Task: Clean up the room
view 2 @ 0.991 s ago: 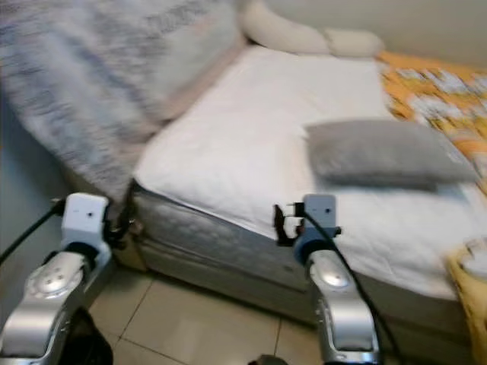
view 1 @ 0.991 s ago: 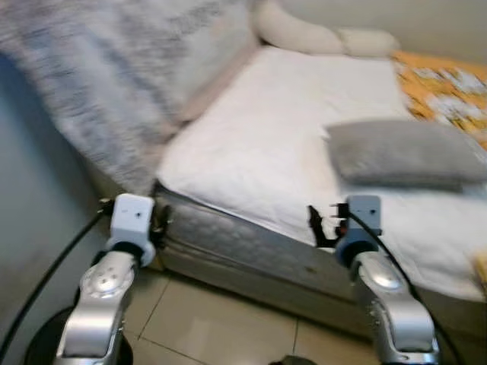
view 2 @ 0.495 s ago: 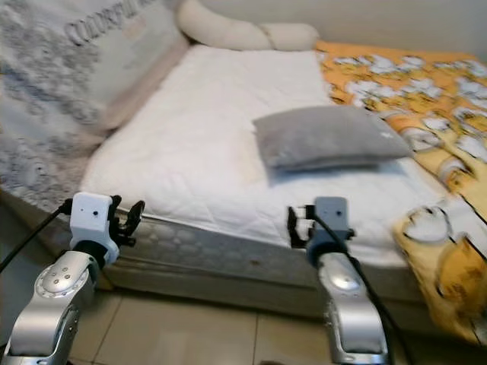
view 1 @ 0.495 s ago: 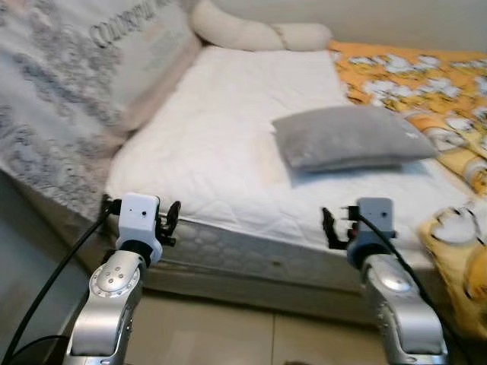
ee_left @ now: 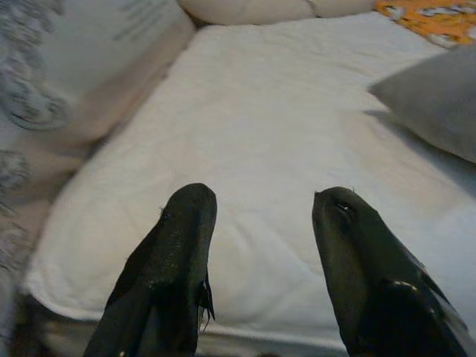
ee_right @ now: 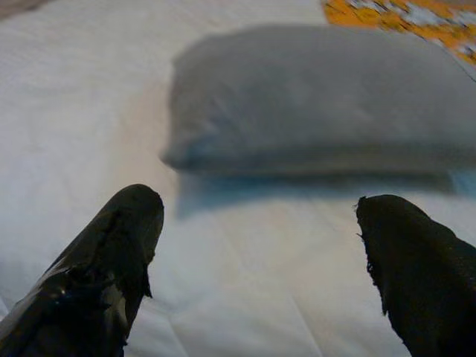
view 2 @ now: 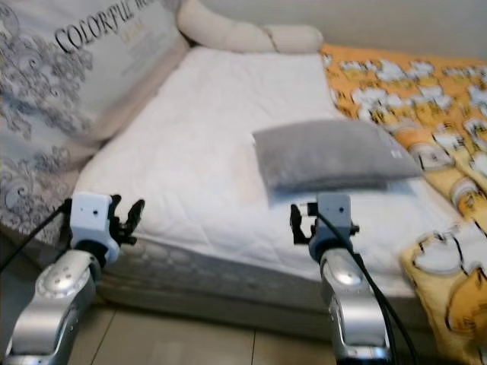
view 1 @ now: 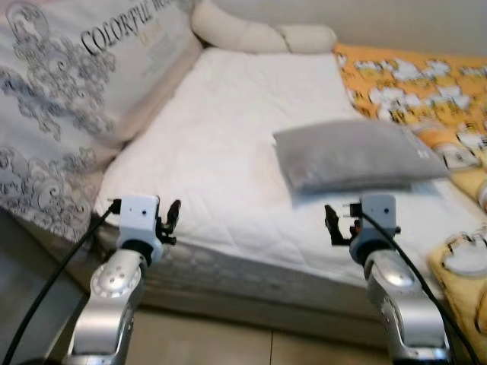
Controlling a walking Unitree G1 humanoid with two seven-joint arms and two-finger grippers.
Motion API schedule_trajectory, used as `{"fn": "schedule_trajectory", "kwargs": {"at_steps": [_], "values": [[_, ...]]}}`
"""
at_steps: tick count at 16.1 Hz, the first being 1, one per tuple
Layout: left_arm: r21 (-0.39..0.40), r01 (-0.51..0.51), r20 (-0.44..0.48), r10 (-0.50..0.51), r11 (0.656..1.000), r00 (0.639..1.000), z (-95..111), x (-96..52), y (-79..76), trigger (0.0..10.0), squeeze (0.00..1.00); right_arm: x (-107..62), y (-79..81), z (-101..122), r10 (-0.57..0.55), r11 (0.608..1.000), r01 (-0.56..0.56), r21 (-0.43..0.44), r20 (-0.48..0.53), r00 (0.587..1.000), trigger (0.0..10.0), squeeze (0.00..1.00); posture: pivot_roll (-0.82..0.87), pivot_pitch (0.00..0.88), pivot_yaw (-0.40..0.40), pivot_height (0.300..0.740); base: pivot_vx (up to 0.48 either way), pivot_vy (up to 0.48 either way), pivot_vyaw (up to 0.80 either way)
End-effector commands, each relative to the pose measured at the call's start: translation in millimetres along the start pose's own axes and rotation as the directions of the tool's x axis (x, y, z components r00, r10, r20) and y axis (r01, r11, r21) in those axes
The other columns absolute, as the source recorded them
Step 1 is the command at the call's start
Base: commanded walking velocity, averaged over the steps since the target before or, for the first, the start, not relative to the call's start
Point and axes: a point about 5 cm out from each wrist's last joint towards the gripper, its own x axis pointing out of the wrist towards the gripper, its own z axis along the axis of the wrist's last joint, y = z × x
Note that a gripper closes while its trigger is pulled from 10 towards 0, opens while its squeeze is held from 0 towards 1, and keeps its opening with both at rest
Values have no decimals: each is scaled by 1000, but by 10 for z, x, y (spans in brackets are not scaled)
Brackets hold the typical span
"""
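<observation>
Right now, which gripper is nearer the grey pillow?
Right. The right gripper is open, just short of the grey pillow on the bed. The left gripper is open too, at the bed's near edge, well off to the pillow's left.

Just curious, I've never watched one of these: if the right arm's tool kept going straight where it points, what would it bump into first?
Most likely the grey pillow, lying dead ahead of the open right tool on the white mattress. How high the tool rides is unclear.

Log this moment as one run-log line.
stage: facing bed | left claw: open, empty, at mattress edge | right claw: open, empty, aimed at grey pillow | orange blanket: robot's right
</observation>
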Motion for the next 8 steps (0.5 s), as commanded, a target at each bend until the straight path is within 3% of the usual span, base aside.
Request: {"fn": "schedule_trajectory", "kwargs": {"at_steps": [1, 8], "values": [[16, -21, 7, 21, 1000, 1000, 31, -14, 69, 10000, 0, 8, 88, 61, 35, 999, -35, 7, 26, 999, 10000, 0, -52, 0, -9, 740, 450, 0, 0], [24, -16, 9, 16, 1000, 1000, 49, -1, 67, 10000, 0, 19, 81, 52, 23, 1000, -23, 3, 19, 1000, 10000, 0, -52, 0, -7, 740, 452, 0, -734]]}}
